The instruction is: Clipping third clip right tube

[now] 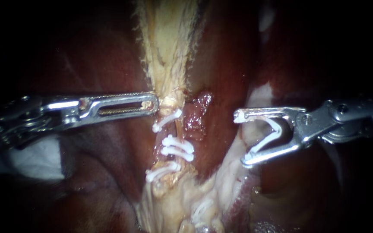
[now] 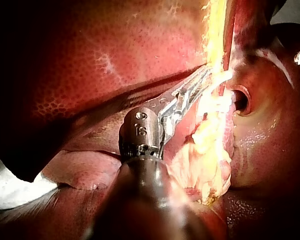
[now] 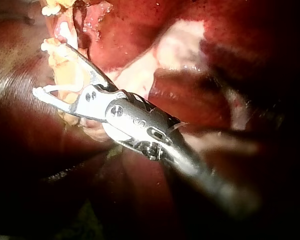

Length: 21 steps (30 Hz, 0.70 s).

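A pale tube (image 1: 176, 129) runs down the middle of the endoscope view, crossed by several white clips (image 1: 177, 146). My left instrument (image 1: 154, 104) lies level, its slotted jaws shut on pale tissue (image 1: 169, 102) at the lower end of the yellowish gallbladder strand (image 1: 167, 43), just above the top clip. In the left wrist view its jaws (image 2: 204, 79) reach into the same yellow tissue. My right instrument (image 1: 240, 138) stands right of the clipped tube and apart from it. Its jaws stand wide and hold an open white clip (image 1: 269, 134), also in the right wrist view (image 3: 65, 89). I cannot tell which tube is the right one.
Dark red liver (image 1: 87, 56) surrounds the field. White gauze (image 1: 35, 157) lies under my left shaft. Raw red tissue (image 1: 198, 113) sits beside the clipped tube. Pale fatty tissue (image 1: 221, 181) spreads below the right jaws. A round opening (image 2: 240, 100) shows beside the left jaws.
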### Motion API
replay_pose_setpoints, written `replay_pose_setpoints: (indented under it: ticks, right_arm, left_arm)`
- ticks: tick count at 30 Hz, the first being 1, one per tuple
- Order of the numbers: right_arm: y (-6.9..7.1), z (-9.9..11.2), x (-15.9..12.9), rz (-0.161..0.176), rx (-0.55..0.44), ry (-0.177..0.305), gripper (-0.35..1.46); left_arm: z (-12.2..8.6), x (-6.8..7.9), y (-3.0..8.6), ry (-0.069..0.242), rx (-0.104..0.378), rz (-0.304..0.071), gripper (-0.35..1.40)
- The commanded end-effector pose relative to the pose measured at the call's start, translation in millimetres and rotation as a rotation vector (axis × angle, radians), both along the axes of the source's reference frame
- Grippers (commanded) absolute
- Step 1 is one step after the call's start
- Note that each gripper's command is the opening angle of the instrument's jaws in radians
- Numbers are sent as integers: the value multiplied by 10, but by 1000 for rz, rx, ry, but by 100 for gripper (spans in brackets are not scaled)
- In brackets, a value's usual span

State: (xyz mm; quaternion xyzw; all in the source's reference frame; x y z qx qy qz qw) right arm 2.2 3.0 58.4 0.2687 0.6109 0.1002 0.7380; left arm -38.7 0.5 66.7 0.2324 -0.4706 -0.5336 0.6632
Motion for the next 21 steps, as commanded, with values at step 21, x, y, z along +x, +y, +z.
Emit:
replay_pose_setpoints:
  ticks: [21]
  right_arm:
    - [-30, 70, 60, -10, 38, -21, 60]
  left_arm:
    - [-52, 61, 6, -5, 8, -15, -35]
